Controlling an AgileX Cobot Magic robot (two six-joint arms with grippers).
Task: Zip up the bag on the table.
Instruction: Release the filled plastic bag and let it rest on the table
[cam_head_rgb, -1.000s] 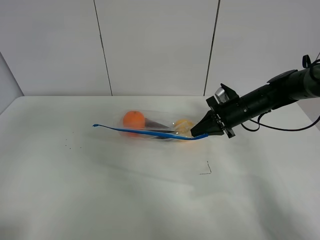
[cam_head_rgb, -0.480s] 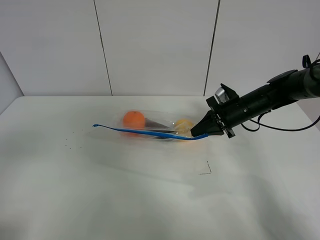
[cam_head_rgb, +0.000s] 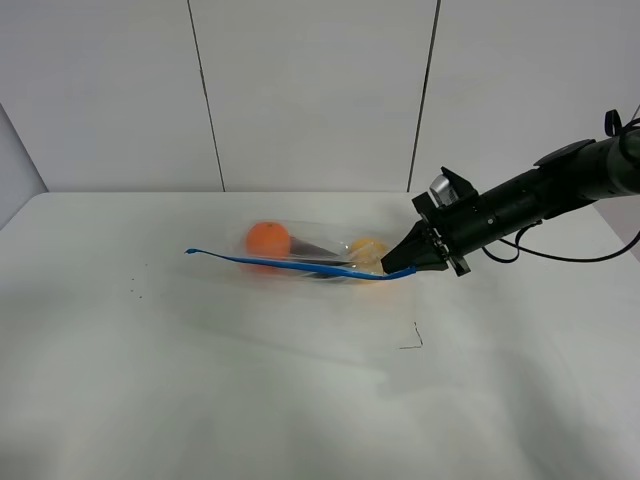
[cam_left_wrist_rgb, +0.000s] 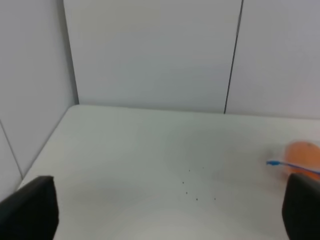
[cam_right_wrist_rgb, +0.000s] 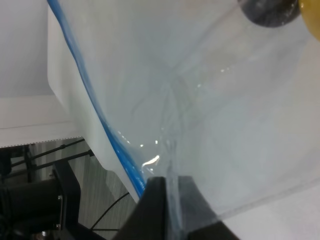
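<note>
Far to the left, the left gripper (cam_left_wrist_rgb: 165, 212) hangs over the table (cam_head_rgb: 200, 380) with its fingers (cam_left_wrist_rgb: 27, 210) spread wide and nothing between them. In the left wrist camera's view only the bag's nearest end shows. It lies well apart from that gripper, beyond a scatter of dark specks (cam_left_wrist_rgb: 192, 189).

The bag (cam_head_rgb: 310, 240) lies toward the back middle of the table. Its blue zipper strip (cam_head_rgb: 280, 263) runs along the near edge, from a free tip on the left to the right end. Inside, an orange fruit (cam_head_rgb: 267, 239) sits at the left, a dark item (cam_head_rgb: 318, 250) in the middle and a yellow fruit (cam_head_rgb: 367, 250) at the right.

The right gripper (cam_head_rgb: 405, 263) reaches in from the right, angled downward, with its jaws pressed together on the bag's right-hand corner, just beside the yellow fruit. The right wrist camera shows clear crinkled plastic pinched between the two fingers (cam_right_wrist_rgb: 155, 205), and the blue strip meets them on one side.
</note>
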